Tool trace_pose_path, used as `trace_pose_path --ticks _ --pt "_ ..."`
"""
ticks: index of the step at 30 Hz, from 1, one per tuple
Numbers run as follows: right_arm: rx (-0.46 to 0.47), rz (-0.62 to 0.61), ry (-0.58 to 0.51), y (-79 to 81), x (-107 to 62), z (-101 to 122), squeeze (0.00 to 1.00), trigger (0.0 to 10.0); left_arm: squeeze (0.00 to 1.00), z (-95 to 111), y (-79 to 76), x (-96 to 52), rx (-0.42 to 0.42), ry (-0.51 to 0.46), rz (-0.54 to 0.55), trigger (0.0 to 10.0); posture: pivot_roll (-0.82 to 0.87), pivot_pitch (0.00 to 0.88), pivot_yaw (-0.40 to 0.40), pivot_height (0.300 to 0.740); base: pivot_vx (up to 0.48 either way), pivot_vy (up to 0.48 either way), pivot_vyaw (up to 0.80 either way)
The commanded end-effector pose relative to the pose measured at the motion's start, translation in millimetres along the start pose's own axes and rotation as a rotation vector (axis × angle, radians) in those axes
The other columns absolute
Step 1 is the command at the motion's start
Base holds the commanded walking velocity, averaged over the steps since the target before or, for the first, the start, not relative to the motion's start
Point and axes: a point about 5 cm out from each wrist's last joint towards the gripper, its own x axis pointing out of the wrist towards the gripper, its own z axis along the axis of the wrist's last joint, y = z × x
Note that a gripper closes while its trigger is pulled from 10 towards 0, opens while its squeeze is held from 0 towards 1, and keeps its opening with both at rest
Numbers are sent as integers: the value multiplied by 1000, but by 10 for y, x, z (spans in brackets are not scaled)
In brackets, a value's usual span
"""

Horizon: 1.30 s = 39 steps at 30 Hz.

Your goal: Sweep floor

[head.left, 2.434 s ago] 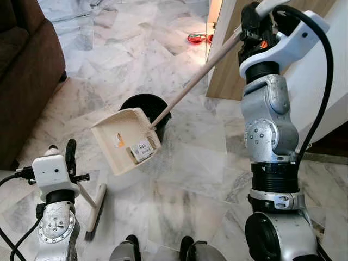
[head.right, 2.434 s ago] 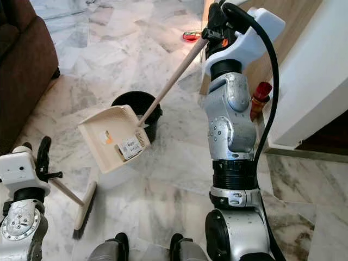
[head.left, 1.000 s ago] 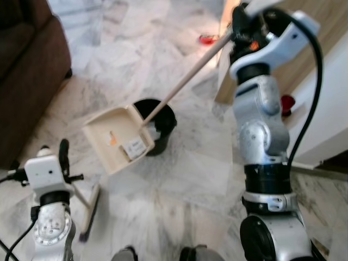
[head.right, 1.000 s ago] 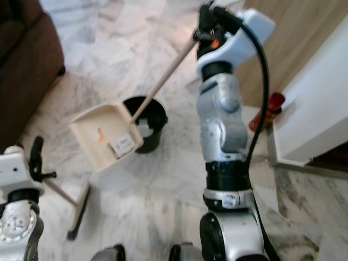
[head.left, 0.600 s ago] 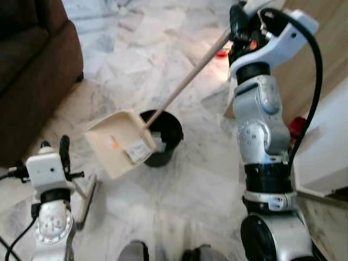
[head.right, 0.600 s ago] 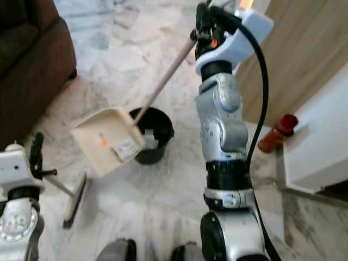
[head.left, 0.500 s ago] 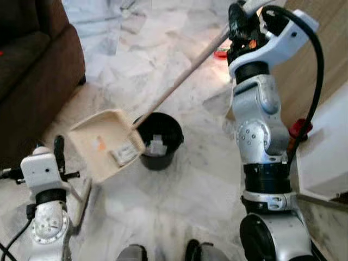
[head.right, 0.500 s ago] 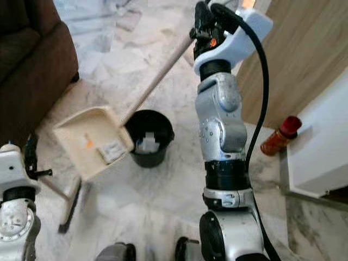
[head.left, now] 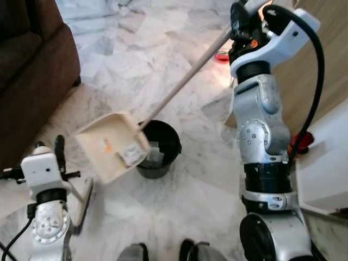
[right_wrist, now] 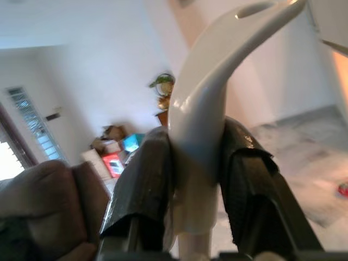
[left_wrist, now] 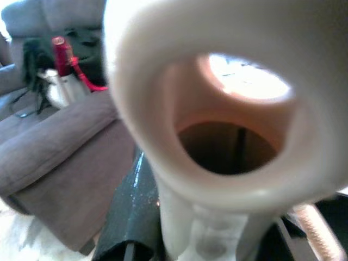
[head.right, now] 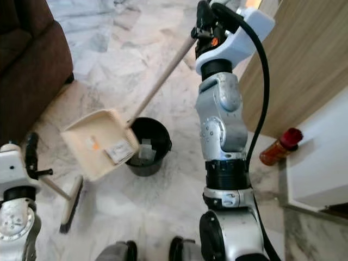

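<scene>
A cream dustpan hangs tilted above the floor, its back beside the left rim of a black bucket that holds a white scrap. The pan's long pale handle rises to my right gripper, raised high and shut on the handle's end, with black fingers on both sides of it. Low at the left, my left gripper is shut on the broom handle's ringed top. The broom head rests on the marble floor.
A brown sofa fills the upper left. A wooden panel and a white cabinet stand at the right, with a red bottle at their foot. A red object lies further off. My feet are just behind the bucket.
The camera has swung and come closer to the bucket, and the white scrap inside it has come into sight. The dustpan stays tilted at the bucket's left rim. Both grips are unchanged.
</scene>
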Motion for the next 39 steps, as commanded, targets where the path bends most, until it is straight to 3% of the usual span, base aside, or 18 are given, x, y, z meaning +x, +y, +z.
trace_pose_path --ticks 1,30,39 --pt "1 25 -89 67 41 204 0 10000 0 60 16 -4 1 -35 5 10000 90 238 -59 740 401 0 0" --pt "10 32 -98 88 52 223 0 10000 0 77 18 15 0 -47 8 10000 94 225 -62 740 340 0 0" --pt "5 32 -101 82 35 210 0 10000 0 92 8 10 -8 -59 3 10000 93 239 -59 740 0 0 0"
